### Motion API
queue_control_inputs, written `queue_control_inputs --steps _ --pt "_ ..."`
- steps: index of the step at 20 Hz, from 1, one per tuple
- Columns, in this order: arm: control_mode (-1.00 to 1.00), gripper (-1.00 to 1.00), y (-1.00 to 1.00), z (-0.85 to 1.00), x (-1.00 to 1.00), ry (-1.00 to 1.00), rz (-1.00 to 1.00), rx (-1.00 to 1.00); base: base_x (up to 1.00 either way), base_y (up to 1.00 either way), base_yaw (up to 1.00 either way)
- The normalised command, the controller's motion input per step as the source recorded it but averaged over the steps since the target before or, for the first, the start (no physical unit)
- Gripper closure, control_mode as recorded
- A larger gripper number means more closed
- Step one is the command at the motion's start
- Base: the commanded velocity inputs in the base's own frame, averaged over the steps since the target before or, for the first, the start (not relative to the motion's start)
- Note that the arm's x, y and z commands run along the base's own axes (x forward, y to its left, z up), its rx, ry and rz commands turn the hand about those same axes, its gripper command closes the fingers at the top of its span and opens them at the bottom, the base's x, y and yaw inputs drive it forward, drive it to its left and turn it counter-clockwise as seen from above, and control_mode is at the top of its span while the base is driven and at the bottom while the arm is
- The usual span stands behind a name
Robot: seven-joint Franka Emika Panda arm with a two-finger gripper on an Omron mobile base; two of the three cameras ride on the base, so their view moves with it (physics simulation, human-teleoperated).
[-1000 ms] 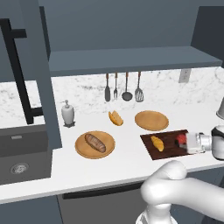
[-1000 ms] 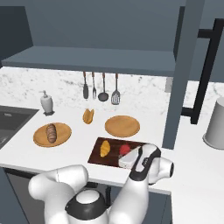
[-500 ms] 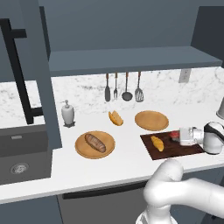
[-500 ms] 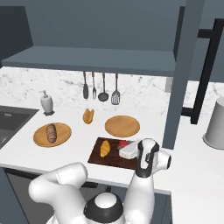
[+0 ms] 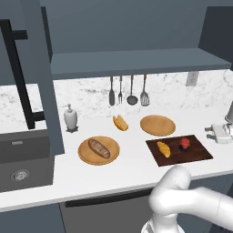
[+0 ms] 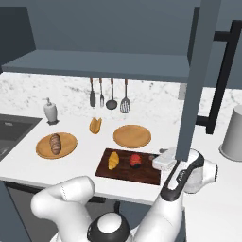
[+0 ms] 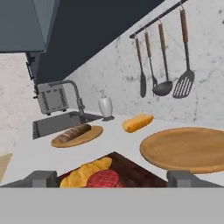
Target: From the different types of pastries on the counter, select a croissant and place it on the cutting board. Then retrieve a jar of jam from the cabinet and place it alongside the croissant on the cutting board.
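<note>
Gripper (image 5: 214, 132) sits off the right end of the cutting board (image 5: 196, 156), low over the counter (image 5: 132, 166), fingers spread wide apart and holding nothing; hand view shows the two tips far apart at the bottom corners, gripper (image 7: 111, 179). In the right base view the gripper (image 6: 159, 163) is just beside the board's right edge.

Croissant (image 5: 163, 149) lies on the left half of the board, jar of jam (image 5: 184, 143) upright right beside it, both on the board, near each other, cannot tell if touching. Same pair in the right base view: croissant (image 6: 113, 159), jar of jam (image 6: 135, 160), cutting board (image 6: 146, 174). Hand view: croissant (image 7: 85, 172) and red jar of jam (image 7: 103, 179) on the cutting board (image 7: 131, 168), the jar in front of the croissant.

Behind the board, an empty round wooden plate (image 5: 157, 125). Orange folded wedge (image 5: 120, 122) on bare counter to the plate's left. Long brown loaf (image 5: 98, 148) on a second round plate (image 5: 86, 157) further left. Soap dispenser (image 5: 70, 118) by the sink (image 5: 20, 159). Four utensils (image 5: 127, 90) hang on the wall under the cabinet (image 5: 136, 61) shelf. Open cabinet door (image 5: 41, 68) with black bar handle (image 5: 19, 77) at left.
</note>
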Motion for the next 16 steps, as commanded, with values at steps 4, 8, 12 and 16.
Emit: queue_control_inputs --steps 4,8,12,16 --pt "-1.00 -1.00 -1.00 0.46 -1.00 0.00 -0.02 -0.09 0.00 0.00 0.00" --pt "-1.00 -1.00 -1.00 0.33 -1.00 0.00 -0.18 0.03 0.00 0.00 0.00" --pt "-1.00 -1.00 -1.00 0.33 -0.88 0.00 -0.29 0.14 0.00 0.00 0.00" --pt "-1.00 -1.00 -0.94 0.43 -0.60 0.00 -0.47 0.17 0.00 0.00 0.00"
